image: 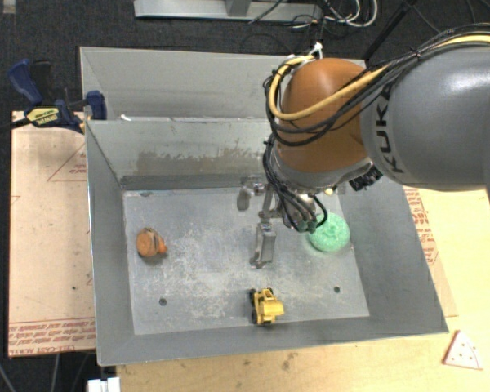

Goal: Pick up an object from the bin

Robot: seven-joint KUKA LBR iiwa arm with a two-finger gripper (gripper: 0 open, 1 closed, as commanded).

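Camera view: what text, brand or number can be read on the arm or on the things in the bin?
"KUKA": dark letters running along the grey arm; the last letter is unclear.
No text can be read on the yellow toy, the green ball or the orange lump.

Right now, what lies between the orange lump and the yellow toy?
Nothing: the camera view shows bare bin floor between the orange lump and yellow toy.

Dark lettering on the grey arm (445,113) reads, it seems, "KUKA".
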